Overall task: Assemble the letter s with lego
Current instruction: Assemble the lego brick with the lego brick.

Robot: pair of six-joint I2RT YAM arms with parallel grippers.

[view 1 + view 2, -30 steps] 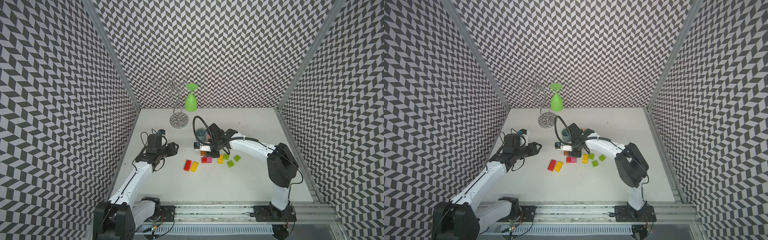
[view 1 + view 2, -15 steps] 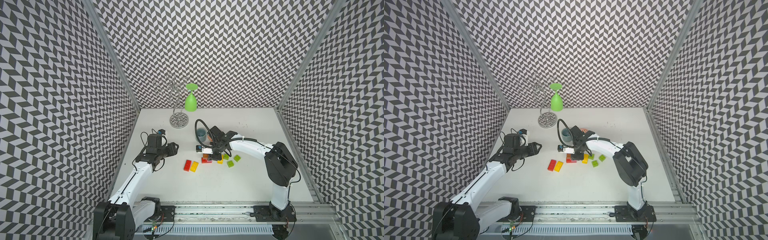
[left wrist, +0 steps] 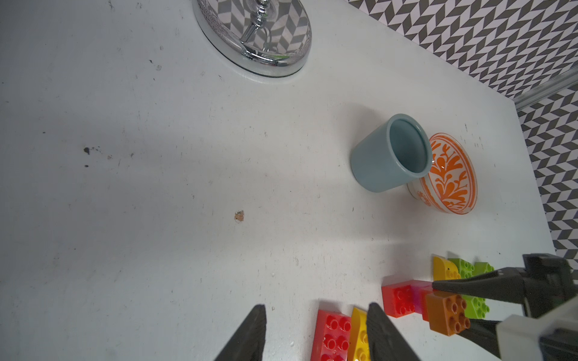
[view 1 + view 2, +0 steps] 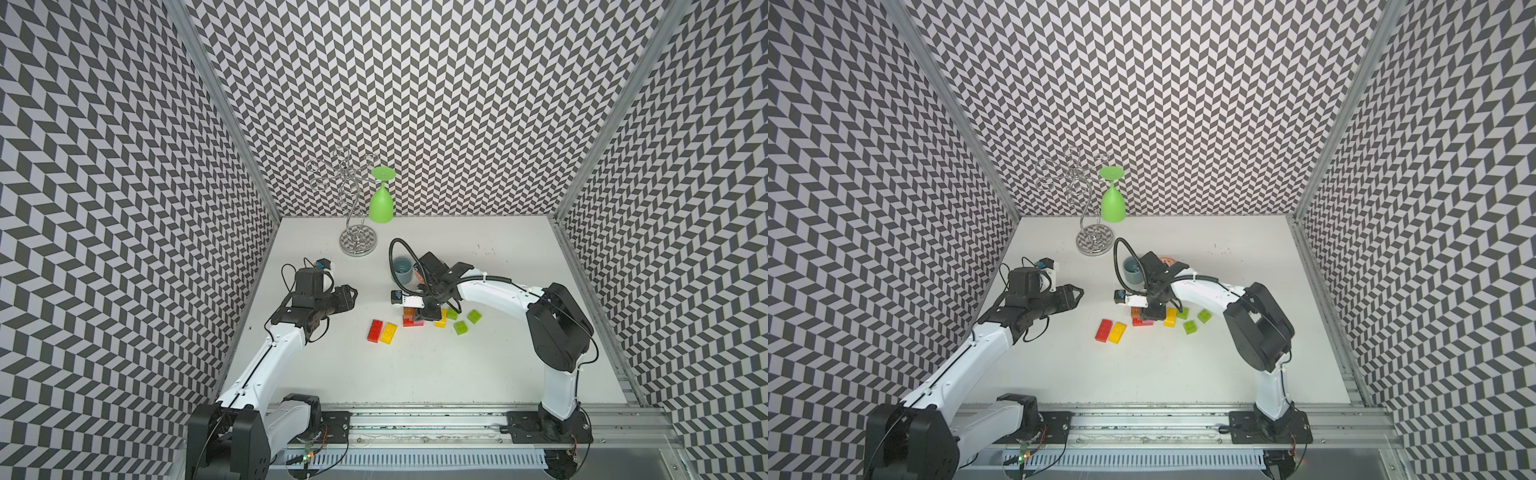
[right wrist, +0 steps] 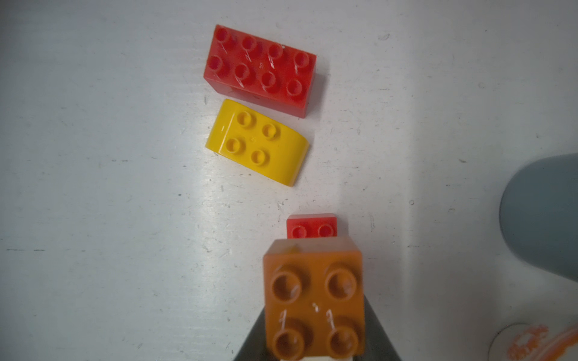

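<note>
No text, number, brand or sign can be read anywhere. The studs of the orange-brown brick [image 5: 314,300], low in the right wrist frame, carry pale marks, perhaps scratches rather than lettering; too blurred to tell.

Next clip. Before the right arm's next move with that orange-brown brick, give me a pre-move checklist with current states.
1. Grip of right tool on orange-brown brick: ok, shut on it.
2. Held brick lined up over red square brick: cannot tell; red shows past one edge only.
3. Position of left tool: ok, open, empty, off to the side.
4. Clearance from blue cup: ok, apart.
5. S finished: not ok; long red brick and yellow brick lie apart from the build.
</note>
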